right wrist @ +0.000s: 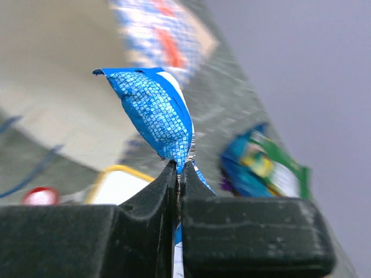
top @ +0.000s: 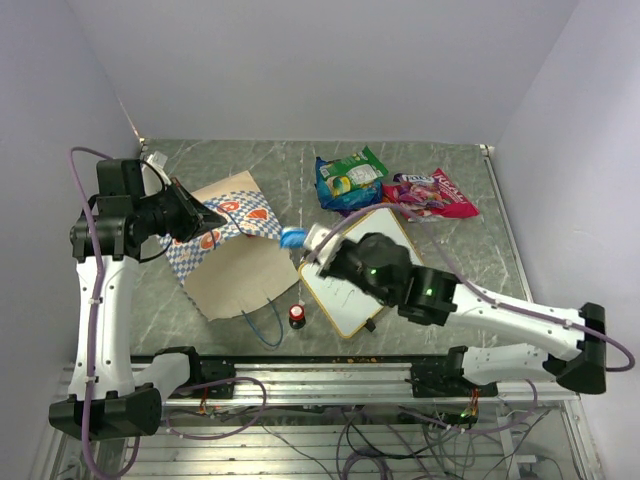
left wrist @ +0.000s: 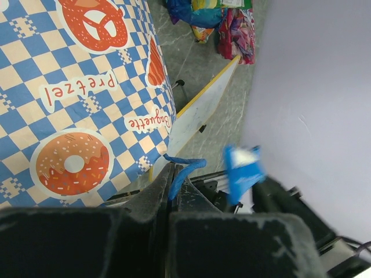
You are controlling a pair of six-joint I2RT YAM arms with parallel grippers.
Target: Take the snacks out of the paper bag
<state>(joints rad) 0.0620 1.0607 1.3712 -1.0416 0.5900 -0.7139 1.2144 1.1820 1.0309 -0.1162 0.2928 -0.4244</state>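
The cream paper bag (top: 235,255) with its blue-and-white checkered band lies on the left of the table, mouth toward the front. My left gripper (top: 212,215) is shut on its blue cord handle (left wrist: 184,168) and holds the bag's edge up; the checkered side (left wrist: 81,98) fills the left wrist view. My right gripper (top: 312,248) is shut on a blue foil snack packet (right wrist: 157,116), held just outside the bag's mouth (top: 291,238); the packet also shows in the left wrist view (left wrist: 242,171). Green-blue (top: 350,178) and pink (top: 432,193) snack packets lie at the back.
A wood-framed whiteboard (top: 350,275) lies under my right arm in the middle. A small red-topped black knob (top: 297,316) stands near the front edge, beside the bag's other blue handle (top: 262,325). Walls close in on both sides.
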